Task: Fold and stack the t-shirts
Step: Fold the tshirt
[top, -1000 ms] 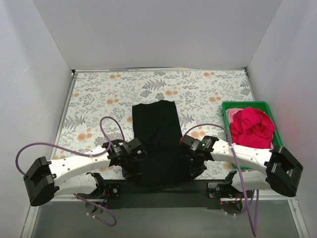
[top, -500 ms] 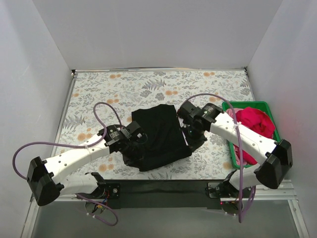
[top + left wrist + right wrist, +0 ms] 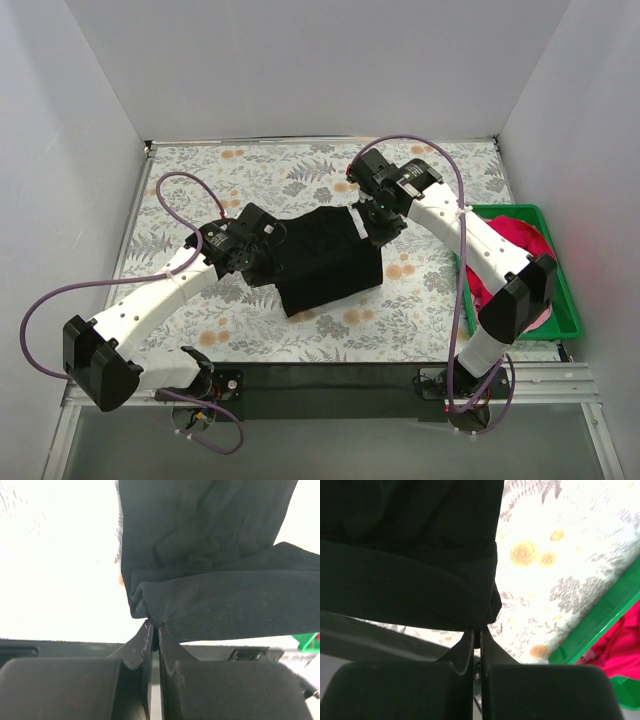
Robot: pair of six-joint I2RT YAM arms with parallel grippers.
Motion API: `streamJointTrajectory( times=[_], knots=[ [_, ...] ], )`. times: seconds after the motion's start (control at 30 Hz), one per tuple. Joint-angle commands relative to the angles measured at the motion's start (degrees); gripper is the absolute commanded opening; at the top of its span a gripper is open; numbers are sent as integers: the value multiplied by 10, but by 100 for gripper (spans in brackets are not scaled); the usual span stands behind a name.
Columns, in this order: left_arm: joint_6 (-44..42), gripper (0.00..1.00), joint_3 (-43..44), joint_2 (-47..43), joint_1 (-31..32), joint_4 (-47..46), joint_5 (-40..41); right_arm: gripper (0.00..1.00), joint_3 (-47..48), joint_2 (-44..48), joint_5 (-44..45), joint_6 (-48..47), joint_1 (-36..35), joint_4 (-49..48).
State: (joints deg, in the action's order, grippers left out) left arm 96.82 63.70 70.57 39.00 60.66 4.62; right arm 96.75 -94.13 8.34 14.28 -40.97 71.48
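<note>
The left gripper (image 3: 152, 627) pinches one bunched edge of the black t-shirt (image 3: 330, 262) and the right gripper (image 3: 476, 630) pinches the opposite hem, the cloth spanning between them, apparently to lay a fold, while the pinkish-red t-shirt (image 3: 620, 650) lies in the green crate (image 3: 600, 625) beyond the right gripper.

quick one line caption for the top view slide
Left gripper and right gripper pinch the folded black shirt over the table; the red shirt lies in the crate.

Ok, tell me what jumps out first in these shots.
The black t-shirt sits mid-table on the floral cloth, pinched on its left side by the left gripper and on its right by the right gripper. Then the pinkish-red t-shirt bunched in the green crate at the right.
</note>
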Motion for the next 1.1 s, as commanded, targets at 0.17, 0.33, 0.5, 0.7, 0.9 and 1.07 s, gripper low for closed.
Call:
streamJointTrajectory(
  times=[0.17, 0.33, 0.5, 0.7, 0.9, 1.07],
  knots=[
    [-29, 0, 11, 4, -38, -38, 93, 1, 66, -41, 85, -51, 13, -52],
    [-48, 0, 9, 32, -58, -69, 108, 1, 90, -67, 101, -64, 20, -85],
    [-74, 0, 14, 55, -76, -99, 115, 1, 98, -87, 104, -70, 29, -114],
    [-102, 0, 12, 88, -107, -136, 114, 1, 75, -105, 99, -70, 44, -147],
    [-121, 0, 16, 124, -128, -172, 107, 1, 66, -135, 93, -73, 59, -187],
    [-134, 0, 8, 151, -140, -203, 107, 1, 71, -162, 89, -76, 65, -207]
  ],
)
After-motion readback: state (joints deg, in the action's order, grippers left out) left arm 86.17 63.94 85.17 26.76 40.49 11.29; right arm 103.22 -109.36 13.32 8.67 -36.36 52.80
